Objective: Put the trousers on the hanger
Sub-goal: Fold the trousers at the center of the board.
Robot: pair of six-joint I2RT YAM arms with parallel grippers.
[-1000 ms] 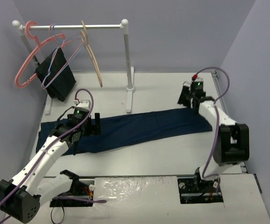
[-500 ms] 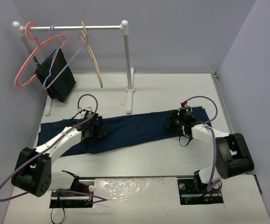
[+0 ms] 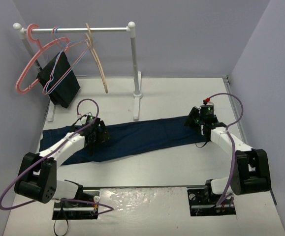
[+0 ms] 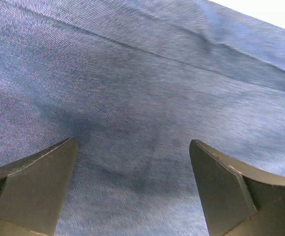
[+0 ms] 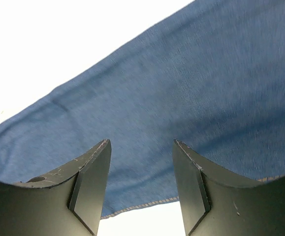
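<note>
The dark blue trousers (image 3: 142,136) lie flat and stretched left to right across the white table. The wooden hanger (image 3: 97,58) hangs by its hook from the rail at the back left, far from both arms. My left gripper (image 3: 96,135) hovers low over the trousers' left part, open wide; in its wrist view, denim (image 4: 142,73) fills the frame between the spread fingers (image 4: 39,191). My right gripper (image 3: 197,121) is over the trousers' right end, open with nothing between the jaws. Its wrist view shows cloth (image 5: 181,88) and a stitched hem just below the fingertips (image 5: 95,162).
A white rail stand (image 3: 132,64) rises at the back, its foot (image 3: 137,105) just behind the trousers' far edge. On the rail also hang a pink plastic hanger (image 3: 28,69), thin wire hangers (image 3: 63,54) and a black cloth (image 3: 58,81). Purple walls close in on three sides.
My right gripper came from the far right back of the table down to the trousers' right end, opening slightly. My left arm dropped lower, its gripper staying over the trousers' left part.
</note>
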